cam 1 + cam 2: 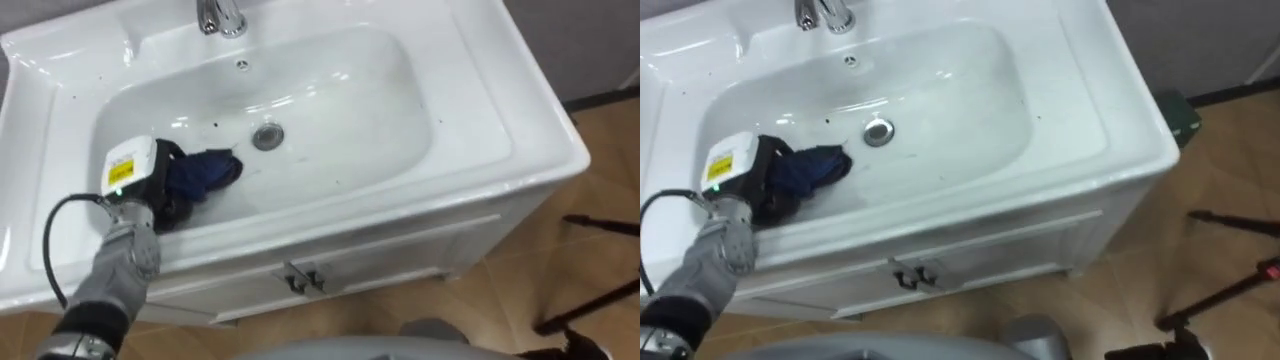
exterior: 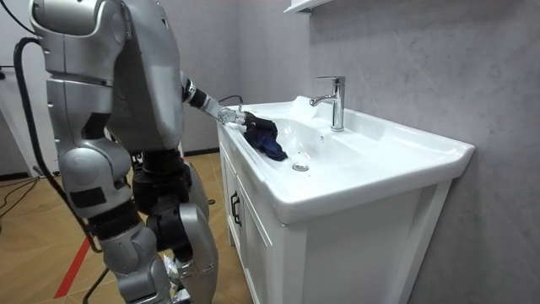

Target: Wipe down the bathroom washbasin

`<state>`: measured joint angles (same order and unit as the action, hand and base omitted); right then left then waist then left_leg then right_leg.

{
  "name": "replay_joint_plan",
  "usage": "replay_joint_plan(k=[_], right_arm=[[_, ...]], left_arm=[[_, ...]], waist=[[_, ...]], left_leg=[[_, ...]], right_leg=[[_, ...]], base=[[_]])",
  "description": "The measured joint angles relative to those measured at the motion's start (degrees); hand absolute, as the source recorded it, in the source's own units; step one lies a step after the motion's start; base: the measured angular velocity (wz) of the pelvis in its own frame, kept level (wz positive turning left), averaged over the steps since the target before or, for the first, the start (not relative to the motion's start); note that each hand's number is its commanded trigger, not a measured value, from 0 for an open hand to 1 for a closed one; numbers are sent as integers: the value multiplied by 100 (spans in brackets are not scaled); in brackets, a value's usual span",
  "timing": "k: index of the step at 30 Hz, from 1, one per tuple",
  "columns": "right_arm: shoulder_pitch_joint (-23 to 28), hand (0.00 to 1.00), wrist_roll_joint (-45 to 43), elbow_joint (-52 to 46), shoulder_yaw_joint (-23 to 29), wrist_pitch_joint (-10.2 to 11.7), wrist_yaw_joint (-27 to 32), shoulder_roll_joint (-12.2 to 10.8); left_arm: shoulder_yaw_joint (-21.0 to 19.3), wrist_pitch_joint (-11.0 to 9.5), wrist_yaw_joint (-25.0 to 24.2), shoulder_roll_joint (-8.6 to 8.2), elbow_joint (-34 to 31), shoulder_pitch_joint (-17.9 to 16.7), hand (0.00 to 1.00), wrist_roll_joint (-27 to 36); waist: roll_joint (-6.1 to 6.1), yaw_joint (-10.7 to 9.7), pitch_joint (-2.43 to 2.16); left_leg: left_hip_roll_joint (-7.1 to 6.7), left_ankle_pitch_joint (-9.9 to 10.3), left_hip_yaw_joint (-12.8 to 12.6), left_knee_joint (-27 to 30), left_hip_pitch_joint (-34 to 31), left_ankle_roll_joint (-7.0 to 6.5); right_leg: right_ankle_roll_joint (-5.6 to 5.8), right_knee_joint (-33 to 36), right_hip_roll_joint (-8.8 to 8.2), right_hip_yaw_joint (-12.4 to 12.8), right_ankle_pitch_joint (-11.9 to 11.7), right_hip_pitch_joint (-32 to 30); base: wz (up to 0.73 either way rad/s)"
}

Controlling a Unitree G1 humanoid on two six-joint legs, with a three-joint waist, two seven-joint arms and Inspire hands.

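At the left of the white ceramic basin (image 1: 330, 150), the left hand (image 1: 135, 172) is seen with its fingers curled down around a crumpled dark blue cloth (image 1: 208, 172), which is pressed against the bowl's sloping inner wall. Just beside it a round metal drain (image 1: 267, 136) is set, below a chrome tap (image 1: 220, 15). The basin is carried by a white cabinet (image 1: 400, 260); a wooden floor (image 1: 560, 230) is seen to the right.

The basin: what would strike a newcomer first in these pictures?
A dark blue cloth lies bunched in the white basin, left of the drain, gripped by the robot's left hand. A chrome tap stands at the basin's back edge.
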<state>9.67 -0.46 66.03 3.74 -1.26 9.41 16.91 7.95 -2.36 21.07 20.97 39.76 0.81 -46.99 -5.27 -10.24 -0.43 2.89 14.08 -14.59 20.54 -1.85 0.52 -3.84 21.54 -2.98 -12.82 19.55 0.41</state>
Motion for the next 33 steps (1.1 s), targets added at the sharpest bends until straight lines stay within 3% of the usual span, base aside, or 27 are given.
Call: replay_joint_plan(k=[4, 14, 19, 23, 26, 29, 33], right_arm=[[73, 0, -213, -4, 277, 0, 50, -27], [173, 0, -231, 29, 490, -1, 99, -41], [141, 0, -232, 70, 367, -3, 70, -98], [129, 0, -229, 78, 382, -1, 67, -176], [52, 0, -235, 87, 376, 41, 94, -238], [52, 0, -242, 157, 376, 168, 120, -250], [134, 0, -224, 278, 368, 164, 166, -369]], left_arm=[[-93, 25, 1, -2, -100, -78, 100, -247], [-121, 119, -47, -12, -230, -183, 100, -184], [-237, 153, -64, -118, -272, -181, 100, 618], [-642, 148, -90, -318, -1001, -215, 100, 1611], [-839, 86, -41, -463, -1584, -219, 100, 2222], [-849, -32, -25, -480, -1877, -220, 100, 2406], [-959, -43, 125, -492, -2496, -220, 100, 2492]], waist=[[-28, 114, 3], [-36, 153, 13], [-24, 203, 19], [75, 263, 82], [152, 339, 104], [153, 398, 77], [172, 431, 1]], left_leg=[[34, 17, 48, -27, 72, 28], [41, 10, 84, -195, 335, 54], [36, 11, 87, -219, 418, 57], [10, 21, 287, -211, 396, 76], [3, 21, 292, -168, 348, 76], [-21, 19, 316, -166, 349, 77], [-58, 18, 390, -224, 369, 75]], right_leg=[[0, -122, 54, -49, -35, 170], [-8, -422, 108, -134, -95, 503], [-4, -493, 116, -170, -111, 598], [-1, -501, 109, -312, -114, 645], [1, -540, 102, -322, -113, 618], [37, -607, 100, -324, -134, 657], [83, -685, 101, -354, -172, 719]], base=[[6], [4], [0], [19], [8], [5], [6]])
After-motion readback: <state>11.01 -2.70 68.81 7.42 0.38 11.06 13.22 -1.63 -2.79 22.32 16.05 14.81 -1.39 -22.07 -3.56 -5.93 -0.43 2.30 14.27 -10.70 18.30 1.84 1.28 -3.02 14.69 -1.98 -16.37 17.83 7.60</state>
